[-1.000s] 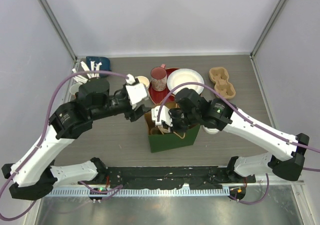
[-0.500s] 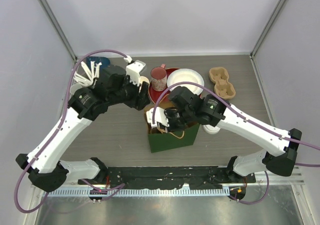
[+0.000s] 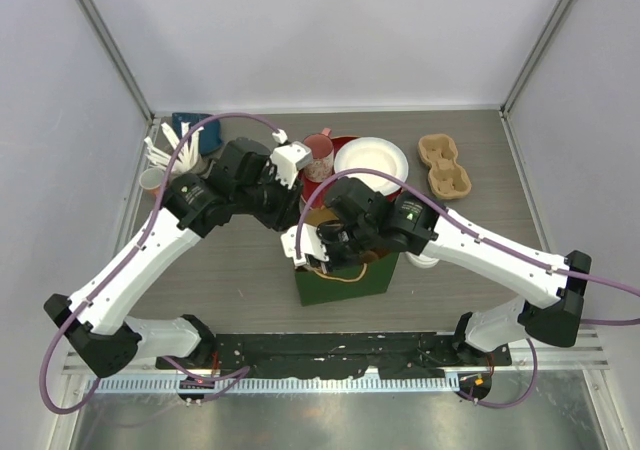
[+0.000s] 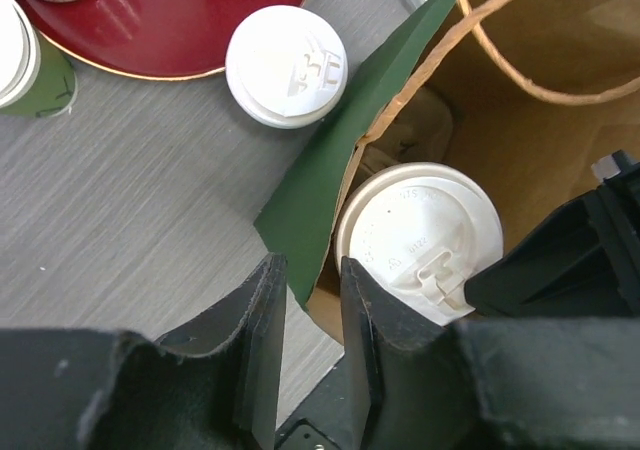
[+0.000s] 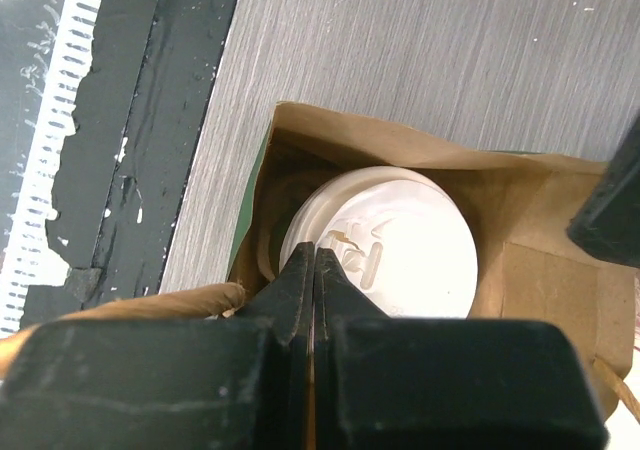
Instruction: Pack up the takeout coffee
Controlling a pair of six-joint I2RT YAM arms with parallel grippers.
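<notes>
Black and pressed flat together, the right gripper (image 5: pixel 315 258) sits at the lower middle of its wrist view. The brown paper handle (image 5: pixel 150 305) runs in from the left and ends to the left of its tips. Just above those tips, down inside the paper bag (image 5: pixel 520 210), stands a lidded cup (image 5: pixel 385 240). Its white lid fills the centre of the frame and the bag's brown inner walls close round it. The grey table (image 5: pixel 420 50) fills the top of that view.

The left gripper (image 4: pixel 308 270), at the bottom of its own view, is slightly spread, with table showing in the gap. The bag's green outer corner hangs right at the mouth of that gap, not pinched. The same lidded cup shows to the right of it, inside the bag. At upper centre, outside the bag, a second lidded cup (image 4: pixel 287 67) stands on the table just beside a red plate (image 4: pixel 170 15). A third cup (image 4: pixel 25 65), green-sided, is cut by the upper left edge.

From above, the bag stands at centre and both arms meet over its upper left corner. A pink mug (image 3: pixel 318 155), a white plate (image 3: pixel 372 158) and a tan cup carrier (image 3: pixel 445 165) lie across the upper middle.
</notes>
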